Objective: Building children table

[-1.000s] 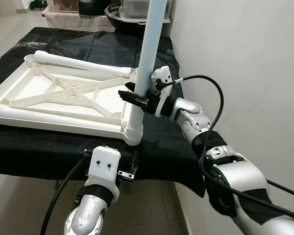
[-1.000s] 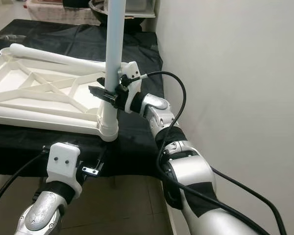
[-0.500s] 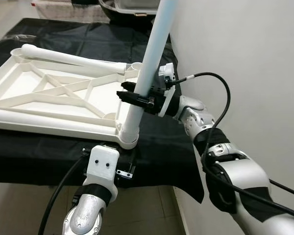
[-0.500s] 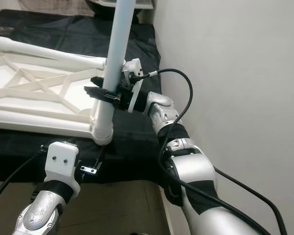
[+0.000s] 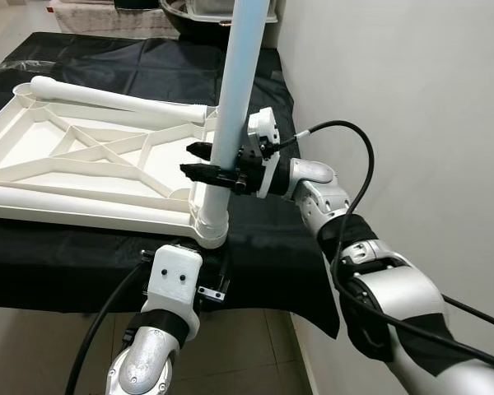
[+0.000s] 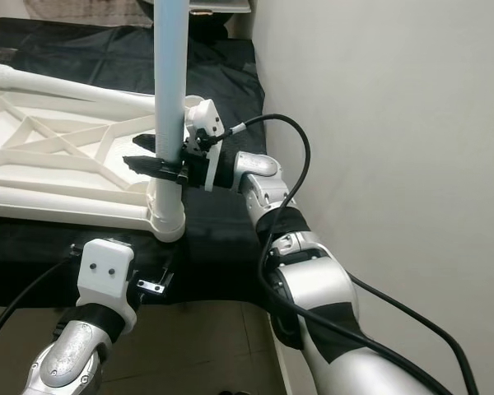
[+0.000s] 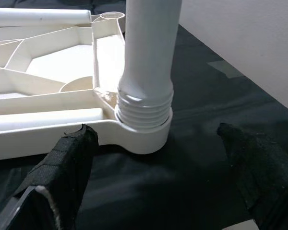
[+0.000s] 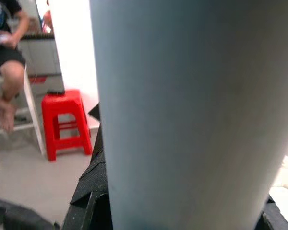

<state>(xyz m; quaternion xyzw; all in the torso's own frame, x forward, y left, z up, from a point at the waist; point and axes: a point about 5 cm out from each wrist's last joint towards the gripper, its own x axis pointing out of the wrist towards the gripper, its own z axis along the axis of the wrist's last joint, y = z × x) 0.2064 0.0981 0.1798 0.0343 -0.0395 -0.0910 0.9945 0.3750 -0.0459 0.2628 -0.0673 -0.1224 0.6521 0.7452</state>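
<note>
Left wrist view reveals threads at the socket of the upright white plastic table leg; centre frame, the right gripper clasps it.

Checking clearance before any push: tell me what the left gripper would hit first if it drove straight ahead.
Probably the white plastic corner socket of the upturned tabletop, where the pale tube leg is threaded in. It lies dead ahead of the open left gripper; depth is uncertain.
</note>
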